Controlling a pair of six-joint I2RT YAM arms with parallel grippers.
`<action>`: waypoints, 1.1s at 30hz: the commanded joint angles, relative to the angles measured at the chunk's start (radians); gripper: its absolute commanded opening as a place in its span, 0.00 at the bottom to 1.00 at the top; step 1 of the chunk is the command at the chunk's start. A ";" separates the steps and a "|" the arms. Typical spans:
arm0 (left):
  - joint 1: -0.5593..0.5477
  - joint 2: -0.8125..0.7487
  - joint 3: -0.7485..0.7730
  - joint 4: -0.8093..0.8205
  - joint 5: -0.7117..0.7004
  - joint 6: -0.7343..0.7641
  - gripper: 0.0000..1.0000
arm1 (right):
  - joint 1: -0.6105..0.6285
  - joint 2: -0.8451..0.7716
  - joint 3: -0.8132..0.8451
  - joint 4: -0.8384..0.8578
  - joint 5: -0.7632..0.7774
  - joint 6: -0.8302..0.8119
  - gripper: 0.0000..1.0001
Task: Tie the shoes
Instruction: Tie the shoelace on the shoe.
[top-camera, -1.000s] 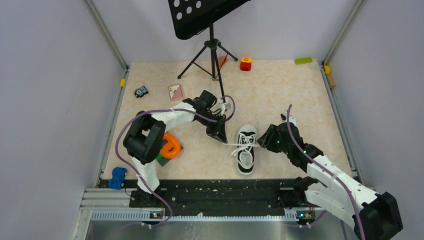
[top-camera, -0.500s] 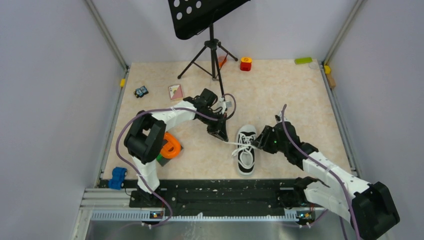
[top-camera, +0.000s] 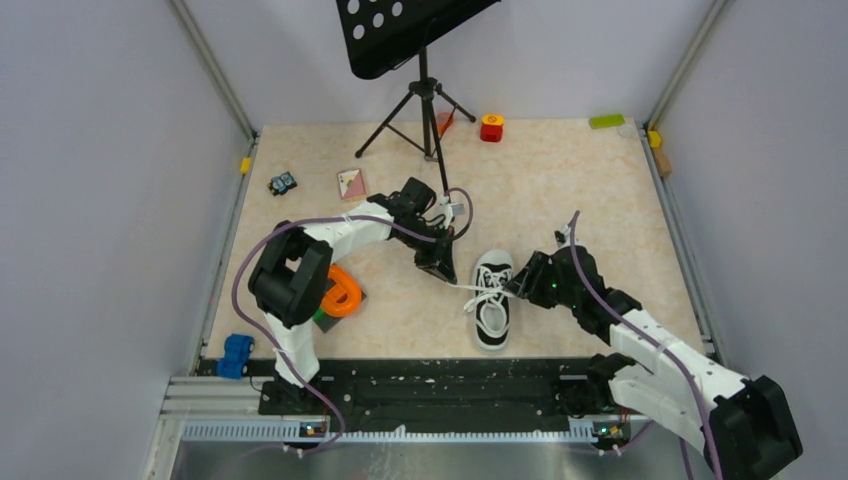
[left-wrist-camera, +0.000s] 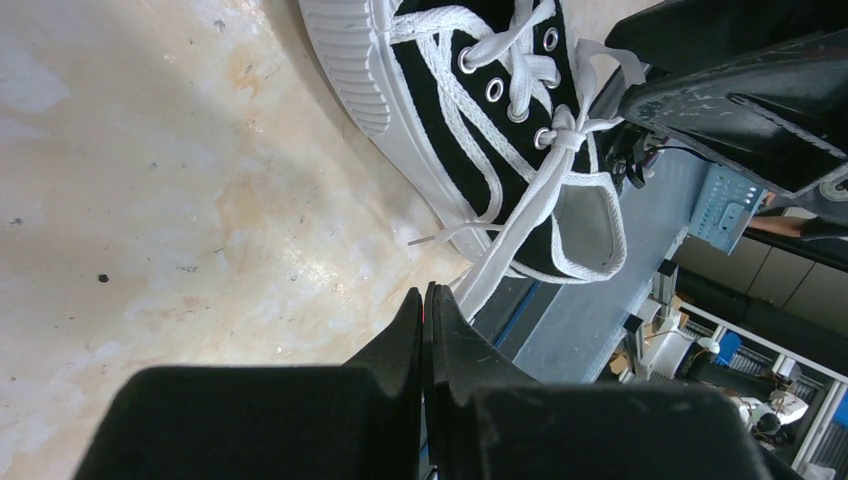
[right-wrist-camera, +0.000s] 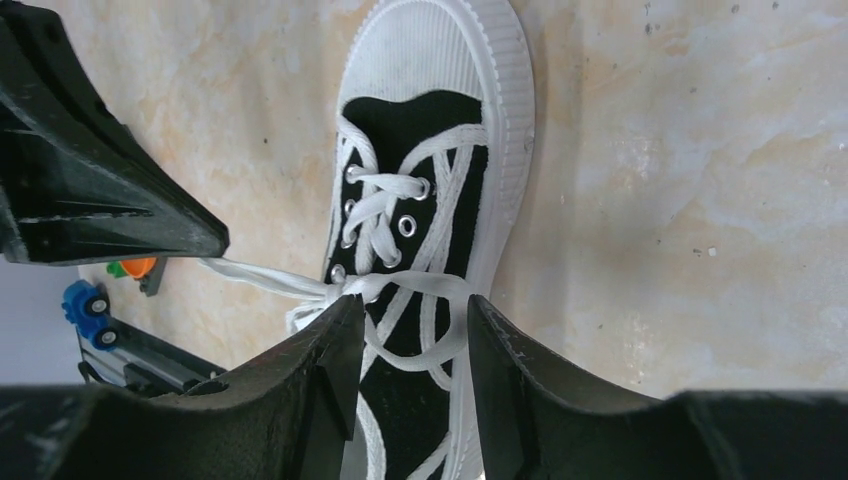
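Overhead: the sneaker lies on the desk just right of the left end effector and beneath the right end effector — the nearer one — its long axis near-to-far, toe pointing away from the bases. Left wrist: end effector pinched together on a lace, stretched taut to the crossing at the upper eyelets. Right wrist: jaws apart, straddling a slack strand beside that crossing, gripping nothing. Obstructions: one close — music stand leg reaches right up to the left end effector.
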 joint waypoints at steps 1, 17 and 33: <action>-0.002 -0.002 -0.007 0.001 0.006 0.013 0.00 | -0.010 -0.038 0.048 0.028 0.025 0.011 0.45; -0.011 0.001 -0.005 0.007 0.010 0.007 0.00 | -0.011 0.017 0.008 0.049 0.051 0.014 0.45; -0.015 0.007 -0.002 0.006 0.009 0.007 0.00 | -0.034 -0.042 -0.093 0.123 0.031 0.090 0.17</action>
